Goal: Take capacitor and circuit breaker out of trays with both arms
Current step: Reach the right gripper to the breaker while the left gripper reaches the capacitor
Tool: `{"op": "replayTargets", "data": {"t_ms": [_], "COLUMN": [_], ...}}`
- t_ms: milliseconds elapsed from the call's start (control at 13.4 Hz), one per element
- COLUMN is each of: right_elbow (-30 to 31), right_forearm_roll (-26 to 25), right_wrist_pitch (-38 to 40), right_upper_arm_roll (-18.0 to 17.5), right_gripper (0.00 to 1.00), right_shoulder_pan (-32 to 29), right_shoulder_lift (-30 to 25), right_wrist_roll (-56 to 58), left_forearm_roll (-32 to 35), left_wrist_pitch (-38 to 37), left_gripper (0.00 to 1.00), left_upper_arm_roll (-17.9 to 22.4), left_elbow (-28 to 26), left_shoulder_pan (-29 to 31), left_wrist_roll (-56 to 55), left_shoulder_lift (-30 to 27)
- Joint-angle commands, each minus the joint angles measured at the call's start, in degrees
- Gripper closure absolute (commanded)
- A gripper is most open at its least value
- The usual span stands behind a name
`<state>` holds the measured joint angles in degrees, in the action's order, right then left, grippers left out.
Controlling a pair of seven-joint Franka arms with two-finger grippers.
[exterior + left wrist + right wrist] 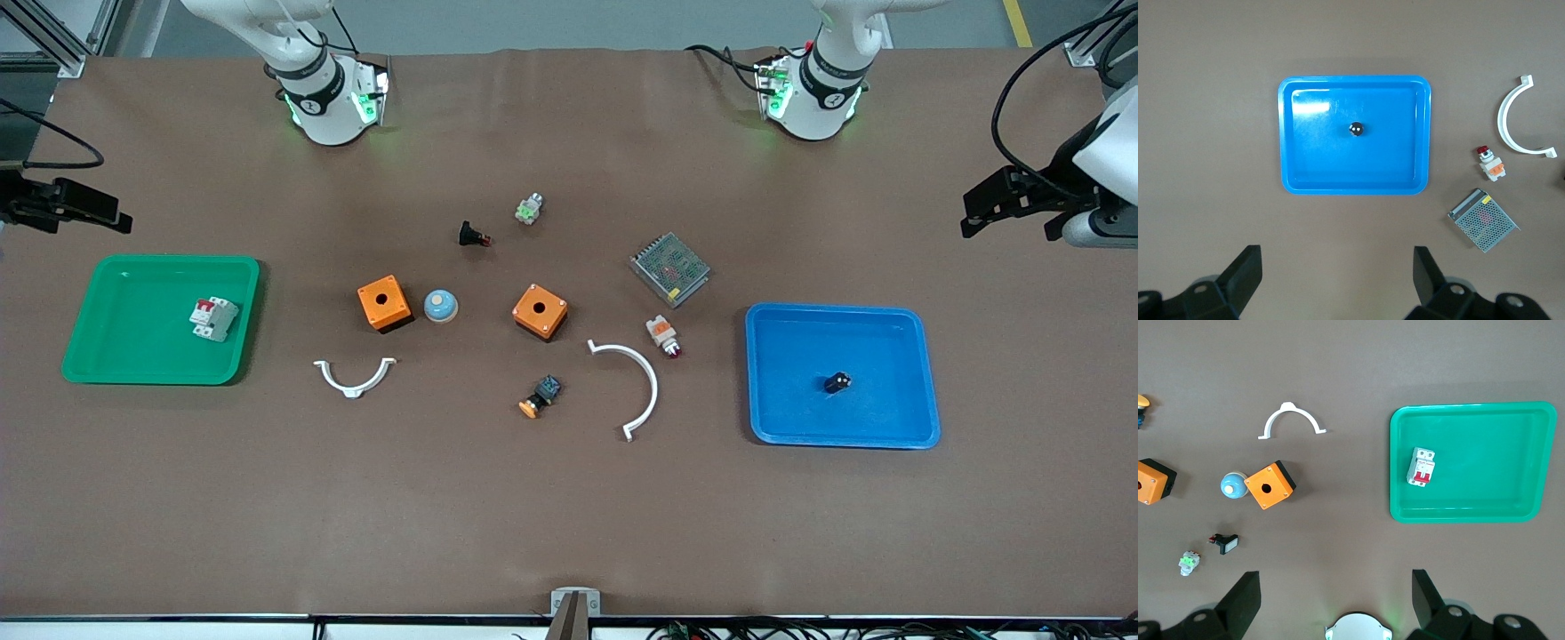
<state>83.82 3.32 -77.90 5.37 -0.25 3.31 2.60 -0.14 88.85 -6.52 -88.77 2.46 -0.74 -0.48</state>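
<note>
Now both arms are drawn back to the two ends of the desk (569,524), and a wide bare strip of brown surface runs along the edge nearest the front camera. The left hand (978,213) hangs over the desk edge at the left arm's end, its fingers (1245,273) spread wide and holding nothing. The right hand (116,218) hangs over the edge at the right arm's end, fingers (1241,600) likewise parted and empty.

At the left arm's end lies the blue tray (773,427), and the capacitor (837,382) sits alone in it near the middle, clear of every wall. At the right arm's end lies the green tray (98,369), with the breaker (213,318) inside on the side toward the middle of the desk, its red levers showing.

Between the trays the loose parts cluster: two orange boxes (384,302), a blue dome button (440,306) just beside one of them, two white curved clips (354,378), a metal mesh module (669,268), an indicator lamp with a red tip (663,335), a black-blue switch with an orange cap (540,396), a black button (472,235) and a small green-lit button (530,209). Open gaps separate both trays from this cluster.
</note>
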Motion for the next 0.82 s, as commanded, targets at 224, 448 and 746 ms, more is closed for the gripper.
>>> {"op": "replayTargets", "data": {"t_ms": [224,448,746], "right_elbow": [1.61,1.61,1.70], "right_forearm_roll": [-3.82,-6.22,-6.75], "right_wrist_pitch": [-1.02,-1.12,-1.38], "right_upper_arm_roll": [-0.09,-0.18,0.26], "right_gripper": [0.00,0.00,0.01], "right_shoulder_pan": [0.42,0.34,-1.07], "right_shoulder_lift": [-2.08,-2.07,-1.38], "right_wrist_roll": [-1.02,-1.11,-0.58], "left_forearm_roll": [1.01,0.84,0.93], "left_wrist_pitch": [-0.43,0.01,8.84], "left_gripper": [0.00,0.00,0.00], "left_upper_arm_roll": [-0.08,-0.16,0.01], "left_elbow": [2.02,4.57,-1.11], "left_shoulder_pan": [0.09,0.26,1.05], "left_wrist_roll": [-0.22,-0.49,-0.84], "left_shoulder_lift": [2.49,7.41,13.48]}}
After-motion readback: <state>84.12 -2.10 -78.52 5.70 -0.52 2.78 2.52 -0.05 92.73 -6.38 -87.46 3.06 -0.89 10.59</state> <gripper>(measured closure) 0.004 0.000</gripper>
